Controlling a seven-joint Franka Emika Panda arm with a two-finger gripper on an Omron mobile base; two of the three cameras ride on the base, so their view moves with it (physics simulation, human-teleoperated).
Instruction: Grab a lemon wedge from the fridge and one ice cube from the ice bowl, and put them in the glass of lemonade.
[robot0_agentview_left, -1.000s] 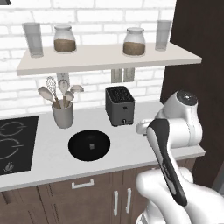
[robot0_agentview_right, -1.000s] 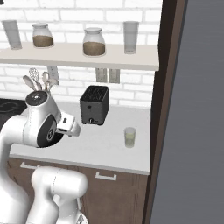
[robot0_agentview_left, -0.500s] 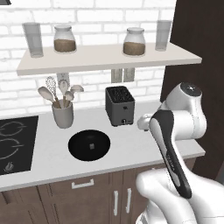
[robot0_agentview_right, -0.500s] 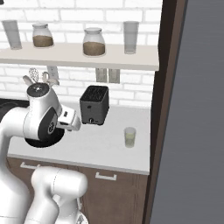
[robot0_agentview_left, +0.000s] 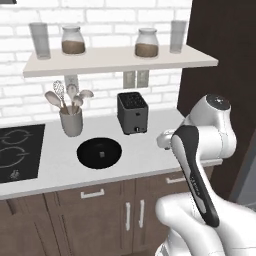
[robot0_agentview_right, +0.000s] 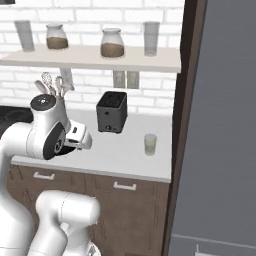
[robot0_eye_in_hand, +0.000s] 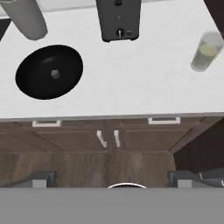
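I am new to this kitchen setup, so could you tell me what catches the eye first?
The round shallow black bowl on the white counter stands out, with one tiny pale cube at its centre. Behind it stands a dark grey toaster, and a small clear tumbler of pale yellow-green lemonade waits near the counter's right end.

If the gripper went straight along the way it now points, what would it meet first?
Judging by the hand view, the open gripper aims at the brown cabinet doors under the counter edge, so those fronts likely come first. Depth is unclear; the ice bowl lies above that line.
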